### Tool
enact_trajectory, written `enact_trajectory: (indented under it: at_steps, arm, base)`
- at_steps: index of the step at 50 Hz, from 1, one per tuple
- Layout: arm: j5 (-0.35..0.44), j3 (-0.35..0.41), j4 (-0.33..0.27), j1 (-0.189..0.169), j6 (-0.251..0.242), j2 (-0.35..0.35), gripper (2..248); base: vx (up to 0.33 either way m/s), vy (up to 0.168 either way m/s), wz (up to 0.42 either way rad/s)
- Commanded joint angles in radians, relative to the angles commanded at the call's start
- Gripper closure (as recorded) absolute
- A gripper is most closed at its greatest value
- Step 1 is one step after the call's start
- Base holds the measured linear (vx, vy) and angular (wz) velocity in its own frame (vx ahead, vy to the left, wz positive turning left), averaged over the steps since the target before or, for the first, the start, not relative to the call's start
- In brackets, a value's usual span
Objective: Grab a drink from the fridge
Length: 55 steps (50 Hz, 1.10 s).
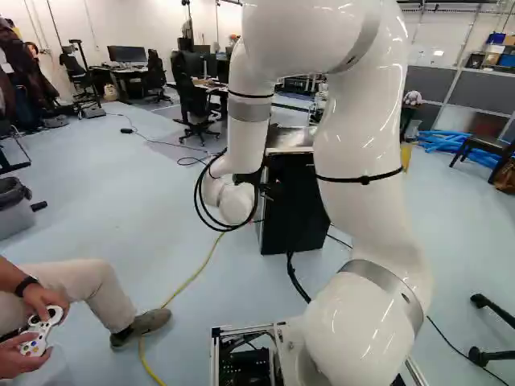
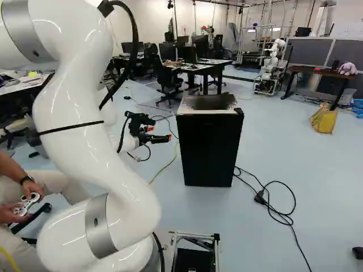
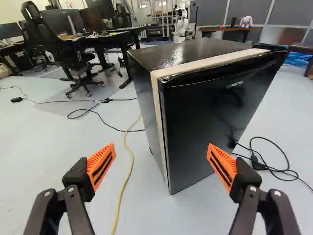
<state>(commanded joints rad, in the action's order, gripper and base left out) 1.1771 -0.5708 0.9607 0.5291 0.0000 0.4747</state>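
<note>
In the right base view my gripper [image 2: 154,134] reaches out level, left of the black fridge [image 2: 210,148] and apart from it. The wrist view has the gripper [image 3: 161,164] wide open, nothing between its orange pads. Ahead of the fingers stands the fridge [image 3: 215,112], its door closed, turned so that a front corner points toward me. Its light strip [image 3: 205,64] runs along the top behind the door. My arm partly covers the fridge [image 1: 291,205] in the left base view. No drink shows; the inside of the fridge is hidden.
A black cable [image 2: 283,214] lies coiled on the floor beside the fridge, and a yellow cable [image 3: 128,171] runs past its other side. Desks and office chairs [image 2: 169,79] stand behind. Another robot [image 2: 271,68] is at the back. A seated person holds a controller [image 1: 40,331] near the base.
</note>
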Motion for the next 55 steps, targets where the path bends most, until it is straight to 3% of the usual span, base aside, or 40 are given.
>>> enact_trajectory:
  at_steps: [22,55]
  arm:
    - [0.057,-0.149,0.095,0.012,0.0,0.151,3]
    - [0.118,-0.354,0.256,0.014,0.0,0.274,3]
  base:
    - [0.0,0.0,0.0]
    - [0.0,0.0,0.0]
